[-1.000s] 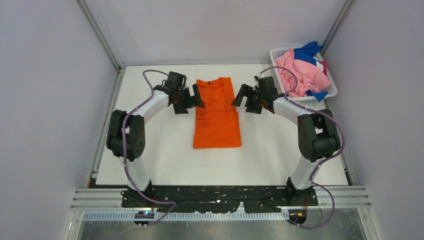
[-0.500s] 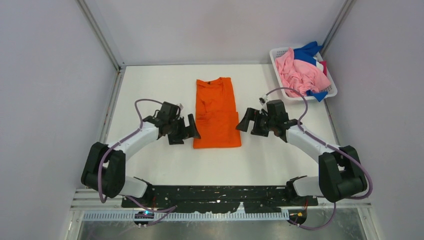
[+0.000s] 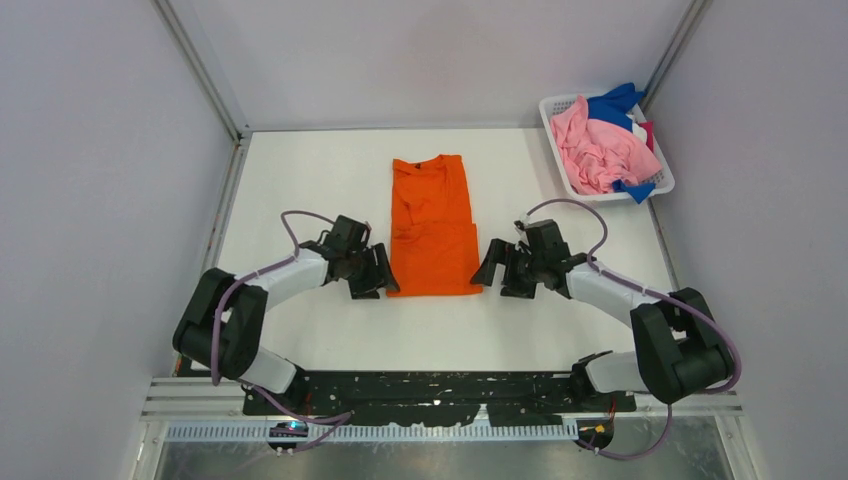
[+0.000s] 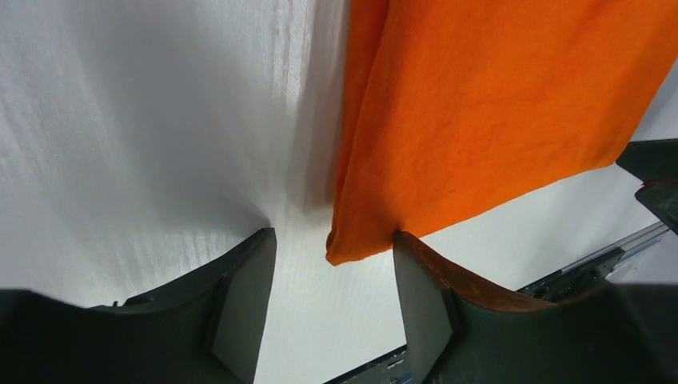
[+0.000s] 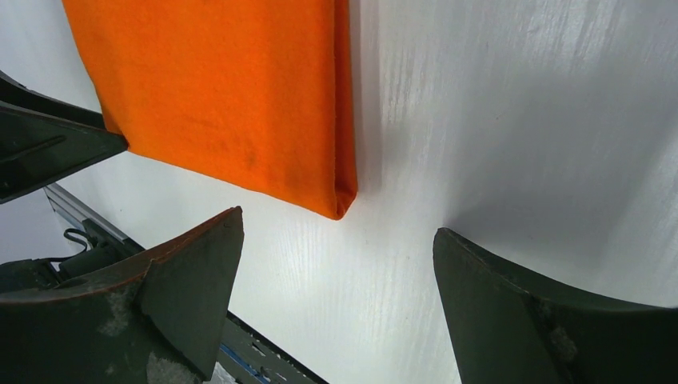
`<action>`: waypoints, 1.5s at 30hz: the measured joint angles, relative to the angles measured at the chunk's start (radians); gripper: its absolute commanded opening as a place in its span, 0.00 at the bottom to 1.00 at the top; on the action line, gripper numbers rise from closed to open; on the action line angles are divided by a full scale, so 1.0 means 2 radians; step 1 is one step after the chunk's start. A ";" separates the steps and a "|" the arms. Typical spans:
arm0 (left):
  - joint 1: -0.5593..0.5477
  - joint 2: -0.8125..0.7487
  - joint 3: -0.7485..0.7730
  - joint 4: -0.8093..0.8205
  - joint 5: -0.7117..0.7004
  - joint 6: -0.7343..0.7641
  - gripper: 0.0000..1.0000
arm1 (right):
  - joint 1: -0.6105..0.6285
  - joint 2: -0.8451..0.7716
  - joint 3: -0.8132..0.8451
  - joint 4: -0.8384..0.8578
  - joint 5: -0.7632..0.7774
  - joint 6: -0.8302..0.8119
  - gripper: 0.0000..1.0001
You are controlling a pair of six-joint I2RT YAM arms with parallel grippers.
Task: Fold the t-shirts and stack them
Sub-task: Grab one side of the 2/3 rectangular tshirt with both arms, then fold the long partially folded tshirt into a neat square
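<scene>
Basket [image 3: 553, 101] shirts [image 3: 600, 150] heaped, shapes unclear, magenta one mostly hidden. Orange shirt [image 3: 432, 225] folded into a long strip, flat mid-worktop [image 3: 320, 180]. Left jaws parted, straddling its near-left corner. Right jaws wide apart beside its near-right corner.

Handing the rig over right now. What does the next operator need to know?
Left gripper: open, straddling the orange t-shirt's near-left corner, not clamped.
Right gripper: open, just short of the near-right corner.
Orange t-shirt: narrow strip flat on the table, collar far.
Pink t-shirt, blue garment: crumpled in the white mesh basket, far right.
Done: lengthwise folds. Left: likely the cross fold, then the basket's shirts; no stack yet.
</scene>
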 measured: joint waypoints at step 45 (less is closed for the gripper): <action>-0.120 -0.213 -0.146 -0.028 0.005 -0.050 0.00 | 0.088 -0.133 -0.061 -0.114 -0.018 0.018 0.05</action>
